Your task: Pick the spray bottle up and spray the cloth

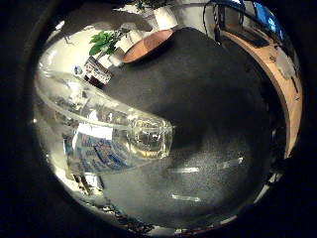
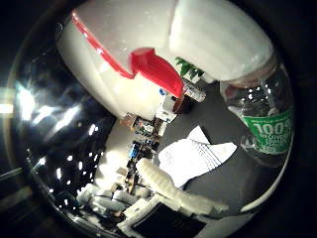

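The spray bottle point(image 1: 114, 139) is clear plastic with a printed label and lies close across my palm, above the dark grey table point(image 1: 208, 99). Its white spray head point(image 2: 124, 59) with the red trigger point(image 2: 156, 67) fills much of the thumb side view, beside the clear body with a green label point(image 2: 270, 131). The cloth point(image 2: 193, 156) is white, crumpled and flat on the table, some way below the bottle. My right hand point(image 2: 183, 196) shows as a white finger reaching in beside the cloth. The bottle is held against the palm.
A green plant point(image 1: 104, 42), a small printed box point(image 1: 97, 71) and a round wooden board point(image 1: 147, 45) stand at the table's far side. A wooden desk point(image 1: 282, 84) with screens runs along another edge. Clutter point(image 2: 141, 134) lies past the cloth.
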{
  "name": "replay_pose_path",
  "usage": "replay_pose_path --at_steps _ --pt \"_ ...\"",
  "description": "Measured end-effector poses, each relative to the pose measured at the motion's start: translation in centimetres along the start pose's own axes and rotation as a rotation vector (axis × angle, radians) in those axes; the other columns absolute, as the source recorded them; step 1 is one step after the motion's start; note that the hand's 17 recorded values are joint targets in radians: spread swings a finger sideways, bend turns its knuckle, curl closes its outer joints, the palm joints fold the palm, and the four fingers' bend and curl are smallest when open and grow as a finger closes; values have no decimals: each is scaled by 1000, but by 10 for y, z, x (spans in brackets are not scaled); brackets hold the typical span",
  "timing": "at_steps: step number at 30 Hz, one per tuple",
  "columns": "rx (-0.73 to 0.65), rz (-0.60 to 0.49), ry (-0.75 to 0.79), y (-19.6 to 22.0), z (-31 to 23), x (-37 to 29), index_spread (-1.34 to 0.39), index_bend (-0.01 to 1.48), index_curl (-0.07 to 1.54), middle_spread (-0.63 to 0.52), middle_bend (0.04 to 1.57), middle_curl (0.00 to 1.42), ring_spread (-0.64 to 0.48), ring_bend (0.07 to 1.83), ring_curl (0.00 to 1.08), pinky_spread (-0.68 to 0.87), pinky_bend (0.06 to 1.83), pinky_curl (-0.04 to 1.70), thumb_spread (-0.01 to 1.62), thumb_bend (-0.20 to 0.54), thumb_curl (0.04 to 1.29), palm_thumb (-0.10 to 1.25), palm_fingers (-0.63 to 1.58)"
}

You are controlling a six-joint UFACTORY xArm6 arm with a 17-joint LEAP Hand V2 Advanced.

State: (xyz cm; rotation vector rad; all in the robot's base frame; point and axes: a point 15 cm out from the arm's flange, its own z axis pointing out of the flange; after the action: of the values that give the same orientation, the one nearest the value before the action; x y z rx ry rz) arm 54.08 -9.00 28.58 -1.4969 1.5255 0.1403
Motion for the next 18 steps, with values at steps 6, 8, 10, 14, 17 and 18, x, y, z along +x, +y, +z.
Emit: replay_pose_path --at_steps 6,8,10,14,17,18 --pt "47 26 -32 -10 5 -8 -491 212 372 -277 534 422 -268 1029 319 35 1016 2 952 5 476 724 1187" --pt "52 40 -33 -10 11 -4 -533 376 458 -345 732 500 -324 1067 365 -347 1032 39 880 -15 516 779 1362" --pt "48 45 -36 -8 14 -3 -510 578 548 -341 844 545 -312 1116 400 -493 1085 106 888 -10 542 820 1459" --pt "44 43 -42 -6 16 -4 -406 833 651 -269 1032 608 -268 1224 462 -444 1228 249 982 0 579 899 1427" --pt "44 38 -47 -6 15 -6 -346 947 684 -228 1136 636 -246 1301 499 -378 1301 331 1011 1 625 970 1354" --pt "44 41 -48 -6 15 -7 -336 969 688 -223 1159 641 -239 1316 506 -366 1308 346 1006 -4 636 978 1343"
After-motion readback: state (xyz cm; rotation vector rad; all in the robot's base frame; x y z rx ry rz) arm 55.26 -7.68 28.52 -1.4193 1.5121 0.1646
